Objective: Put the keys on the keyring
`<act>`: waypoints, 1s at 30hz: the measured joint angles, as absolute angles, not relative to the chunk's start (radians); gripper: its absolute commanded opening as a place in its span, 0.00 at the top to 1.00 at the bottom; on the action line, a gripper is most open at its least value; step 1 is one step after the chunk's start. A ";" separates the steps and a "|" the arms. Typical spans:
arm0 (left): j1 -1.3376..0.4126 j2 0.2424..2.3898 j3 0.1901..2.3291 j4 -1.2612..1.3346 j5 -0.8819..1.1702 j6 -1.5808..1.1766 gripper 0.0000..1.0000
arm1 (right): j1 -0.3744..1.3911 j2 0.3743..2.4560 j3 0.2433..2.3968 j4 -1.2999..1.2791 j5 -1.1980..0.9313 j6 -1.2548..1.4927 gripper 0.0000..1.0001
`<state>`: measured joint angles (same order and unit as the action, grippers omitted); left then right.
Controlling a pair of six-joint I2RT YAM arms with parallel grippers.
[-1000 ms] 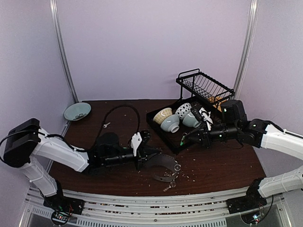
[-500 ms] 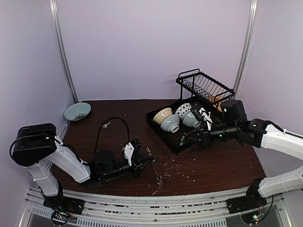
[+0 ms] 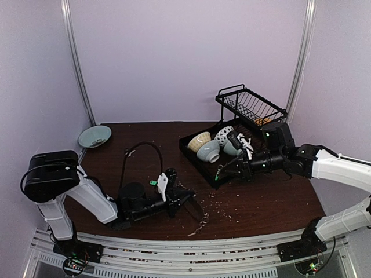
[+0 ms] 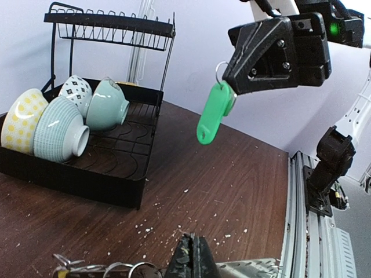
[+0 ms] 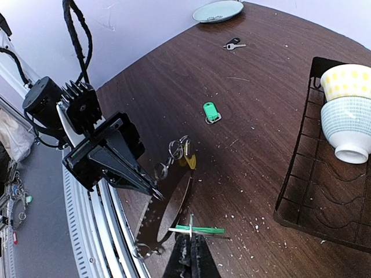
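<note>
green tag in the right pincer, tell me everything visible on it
The green tag is a glossy bright green plastic oblong with rounded ends, on a small silver ring. The shut right pincer pinches its ring end; it dangles tilted, clear of the brown table, touching nothing else.

Lit evenly and softly from above, with only faint shadows on the dark counter (image 3: 272, 202). Mild sheen on the bowls (image 4: 58, 133). Sharp overall; soft at the near jaws in both wrist views, slightly bent toward the edges.
</note>
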<state>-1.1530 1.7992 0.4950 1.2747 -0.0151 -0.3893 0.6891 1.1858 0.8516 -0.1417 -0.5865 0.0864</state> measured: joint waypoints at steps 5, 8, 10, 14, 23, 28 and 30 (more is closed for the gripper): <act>-1.153 1.855 0.700 1.206 0.031 -0.337 1.00 | 0.689 1.181 0.863 -0.150 -0.586 0.086 1.00; -1.151 1.840 0.767 1.219 0.053 -0.307 1.00 | 0.689 1.154 0.872 -0.156 -0.574 0.086 1.00; -1.149 1.839 0.775 1.243 0.052 -0.310 1.00 | 0.689 1.129 0.879 -0.159 -0.561 0.086 1.00; -1.129 1.896 0.728 1.346 0.053 -0.392 1.00 | 0.689 1.082 0.880 -0.159 -0.549 0.085 1.00; -1.052 2.080 0.579 1.552 0.021 -0.651 1.00 | 0.689 1.073 0.880 -0.179 -0.554 0.082 1.00; -1.065 2.011 0.526 1.512 -0.025 -0.691 1.00 | 0.689 1.067 0.880 -0.181 -0.572 0.086 1.00; -1.075 1.975 0.524 1.451 -0.035 -0.690 1.00 | 0.689 1.051 0.880 -0.192 -0.574 0.087 1.00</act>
